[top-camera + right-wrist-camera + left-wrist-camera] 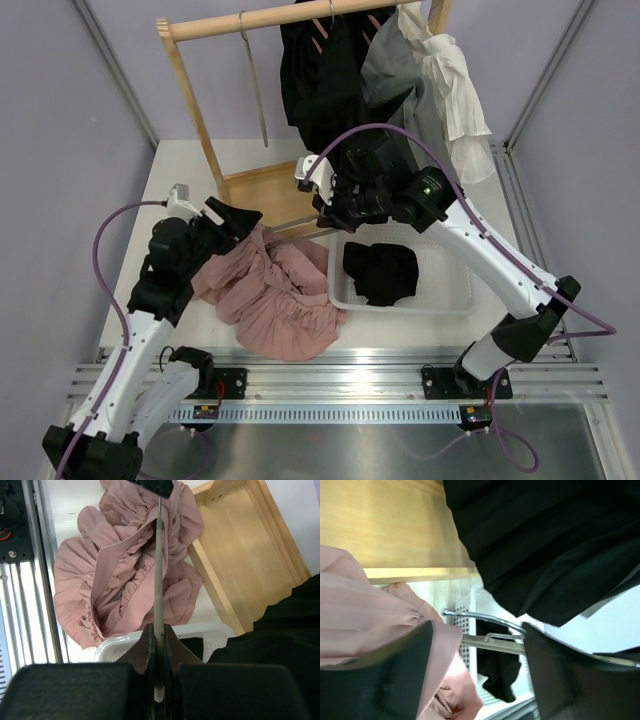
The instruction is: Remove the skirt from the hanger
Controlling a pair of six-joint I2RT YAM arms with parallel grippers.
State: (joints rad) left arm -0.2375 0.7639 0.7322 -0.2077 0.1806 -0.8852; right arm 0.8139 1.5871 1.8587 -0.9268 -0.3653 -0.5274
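Note:
The pink skirt (275,300) lies bunched on the table between the arms, its waistband still round the grey hanger bar (158,570). My right gripper (159,630) is shut on the near end of that bar, seen in the top view at the right gripper (335,207). The hanger (295,222) runs level from there toward my left gripper (240,222). In the left wrist view the left gripper (480,675) stands open, with the hanger's metal hook (485,617) and bar across the gap. Pink cloth (365,620) drapes over its left finger (395,675).
A white basket (400,305) holding a black garment (380,270) sits right of the skirt. The wooden rack's base (260,185) is just behind. Black clothes (330,80) and a grey-and-white garment (440,80) hang from its rail over the right arm.

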